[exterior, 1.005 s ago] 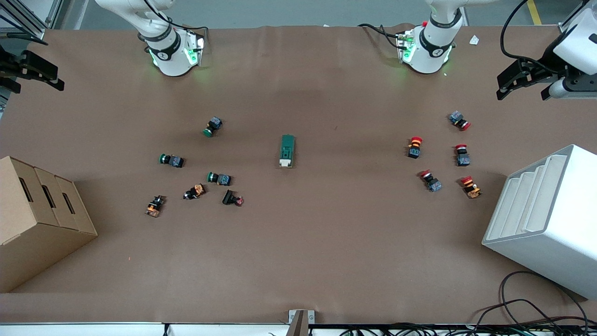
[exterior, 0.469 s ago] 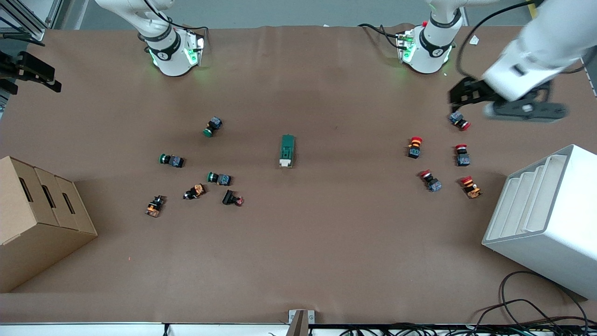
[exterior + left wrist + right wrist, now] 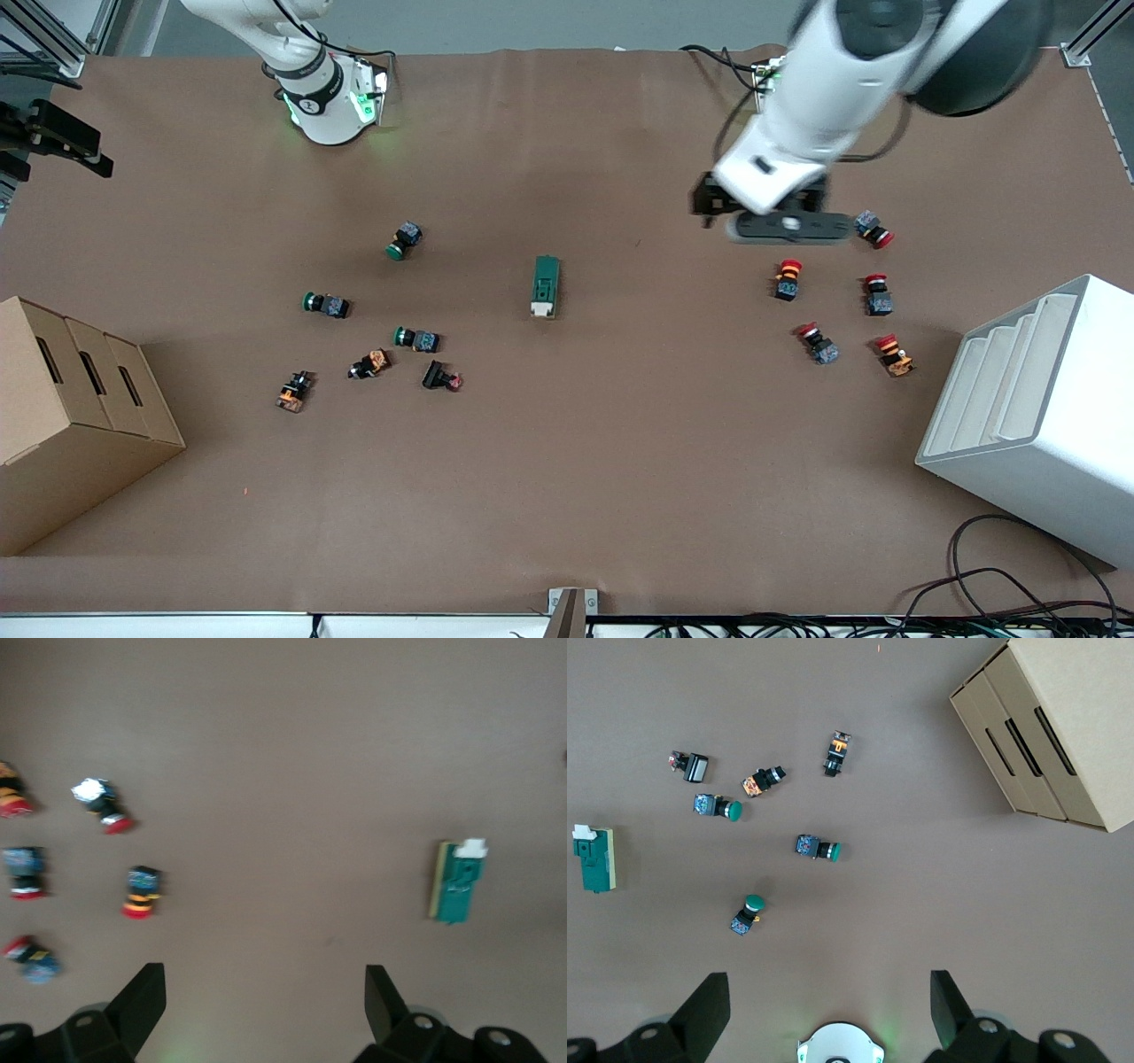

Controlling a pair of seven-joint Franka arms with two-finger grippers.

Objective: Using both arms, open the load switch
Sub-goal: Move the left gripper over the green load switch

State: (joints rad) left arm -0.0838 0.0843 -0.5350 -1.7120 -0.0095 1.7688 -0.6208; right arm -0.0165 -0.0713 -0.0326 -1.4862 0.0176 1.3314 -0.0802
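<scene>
Front view: dark green rectangular load switch (image 3: 546,286) lies flat at table centre, its white lever end toward the front camera, nothing touching it.

Left arm's black two-finger gripper (image 3: 709,206) hangs in the air over bare brown table (image 3: 567,478), roughly 2 o'clock from the switch and well apart from it. Left wrist view shows its fingers (image 3: 142,1001) spread wide with nothing between them, and the switch (image 3: 458,880) off to one side.

Right arm's black gripper (image 3: 80,151) sits at the frame edge, about 10 o'clock from the switch, over the table's border at the right arm's end. It waits. Right wrist view shows both fingers (image 3: 709,1010) spread apart and empty.

Red-capped push buttons (image 3: 787,279) are scattered at 3 o'clock from the switch, toward the left arm's end. Green-capped and orange-bodied push buttons (image 3: 416,338) cluster at 8–9 o'clock.

Brown cardboard box (image 3: 71,416) with slots stands at the right arm's end. White stepped plastic bin (image 3: 1045,416) stands at the left arm's end.
</scene>
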